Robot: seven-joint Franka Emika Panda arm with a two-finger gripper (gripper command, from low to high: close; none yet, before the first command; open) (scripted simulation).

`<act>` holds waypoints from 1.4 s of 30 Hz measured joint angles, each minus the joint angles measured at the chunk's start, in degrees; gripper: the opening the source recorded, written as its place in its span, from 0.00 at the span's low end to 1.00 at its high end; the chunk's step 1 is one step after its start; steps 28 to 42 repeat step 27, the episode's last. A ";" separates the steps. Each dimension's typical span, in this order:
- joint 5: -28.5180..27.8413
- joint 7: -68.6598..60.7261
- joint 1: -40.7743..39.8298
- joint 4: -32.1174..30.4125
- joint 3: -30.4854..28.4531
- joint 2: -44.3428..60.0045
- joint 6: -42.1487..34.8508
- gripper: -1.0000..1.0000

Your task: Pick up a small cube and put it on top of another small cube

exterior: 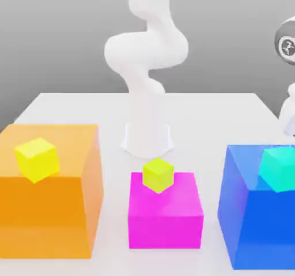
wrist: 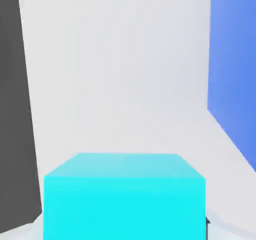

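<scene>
Three large blocks stand along the near edge of the white table: an orange block toward the near corner on the exterior view's left, a magenta block at the middle of that edge, and a blue block toward the near corner on the exterior view's right. A yellow small cube sits on top of the orange block, turned at an angle to its edges. A yellow-green small cube rests on the magenta block, at its far edge. A cyan small cube appears over the top of the blue block, tilted; whether it touches that block I cannot tell. The white arm rises from its base behind the magenta block, near the middle of the table, and bends out of frame overhead, with a part of it showing at the far corner on the exterior view's right. In the hand view the cyan small cube sits right up against the camera, with bare table and the blue block's wall beyond it. The pincer is closed only part of the way, clamped on the cyan small cube.
</scene>
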 joint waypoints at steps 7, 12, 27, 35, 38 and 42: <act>-1.42 -19.30 -1.81 4.58 -1.98 -4.69 -7.46 0.00; -5.66 -31.94 -4.56 7.01 -4.11 -7.02 -11.21 0.00; -16.81 -50.00 -9.52 4.13 -8.66 -5.48 -6.37 1.00; -16.81 -50.00 -9.52 4.13 -8.66 -5.48 -6.37 1.00; -16.81 -50.00 -9.52 4.13 -8.66 -5.48 -6.37 1.00; -16.81 -50.00 -9.52 4.13 -8.66 -5.48 -6.37 1.00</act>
